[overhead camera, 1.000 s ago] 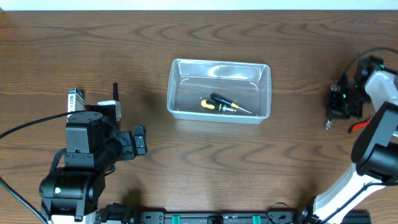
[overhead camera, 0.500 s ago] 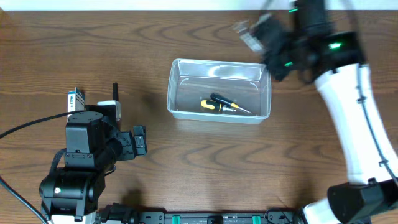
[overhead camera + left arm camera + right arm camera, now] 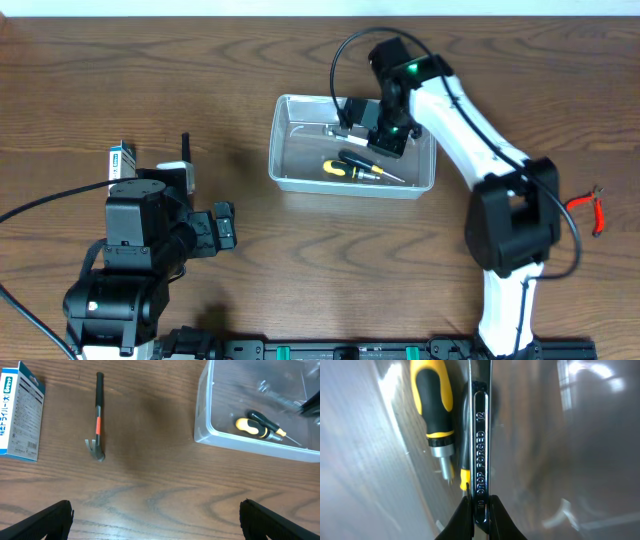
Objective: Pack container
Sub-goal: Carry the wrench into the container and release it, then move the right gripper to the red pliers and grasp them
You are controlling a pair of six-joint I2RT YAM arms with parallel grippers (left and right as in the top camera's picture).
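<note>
The clear plastic container (image 3: pixel 283 140) stands at the table's middle; it also shows in the left wrist view (image 3: pixel 205 425). Inside lie two screwdrivers, yellow-and-black (image 3: pixel 338 169) and black (image 3: pixel 358 161), also in the right wrist view (image 3: pixel 434 395). My right gripper (image 3: pixel 352 118) hangs over the container's inside, shut on a steel wrench (image 3: pixel 480 450) marked "DROP FORGED 12", held above the screwdrivers. My left gripper (image 3: pixel 155 525) is open and empty over bare table left of the container. A small black hammer (image 3: pixel 99 415) lies beside it.
A blue-and-white cardboard box (image 3: pixel 121 159) lies at the left, also in the left wrist view (image 3: pixel 20 410). Red-handled pliers (image 3: pixel 588 205) lie at the far right edge. The hammer (image 3: pixel 185 148) lies next to the left arm.
My right arm swung from the far right, over the back of the table, to above the container, carrying the wrench. The left arm has not moved.
</note>
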